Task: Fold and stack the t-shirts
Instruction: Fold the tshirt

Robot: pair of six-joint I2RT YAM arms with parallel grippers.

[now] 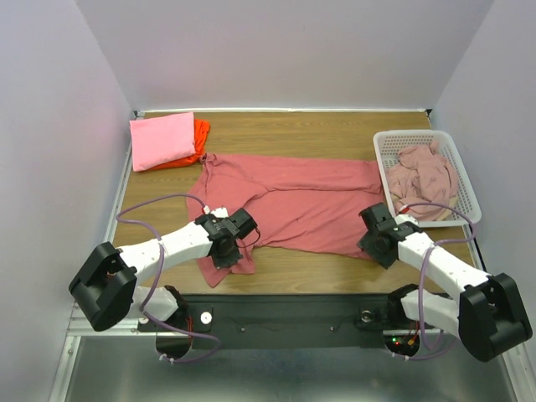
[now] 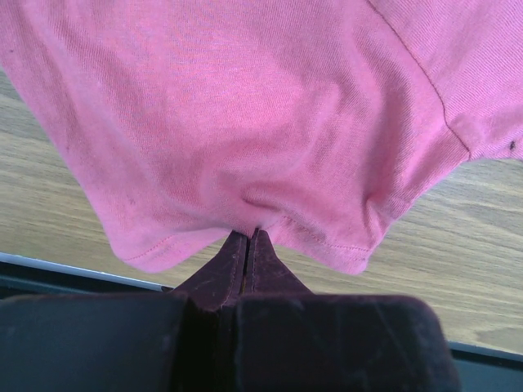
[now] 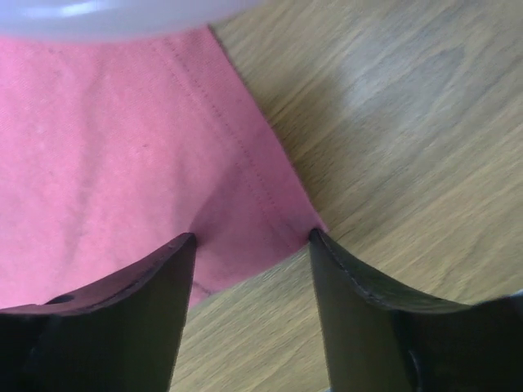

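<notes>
While our left gripper [image 2: 248, 242] pinches the lower-left edge of the rose-red t-shirt [image 1: 306, 197] at mid-frame, our right gripper [image 3: 252, 238] straddles its lower-right corner, jaws apart. Two holds should fold it evenly.

No writing, label, brand, number or sign can be read in any of the three views. The large dusty rose-red cloth t-shirt [image 1: 310, 205] shows only plain fabric and stitched hems in the wrist views. The folded bright pink cloth t-shirt [image 1: 163, 141] and the white plastic mesh basket [image 1: 419, 135] look just as plain, as far as the overhead view can tell.
</notes>
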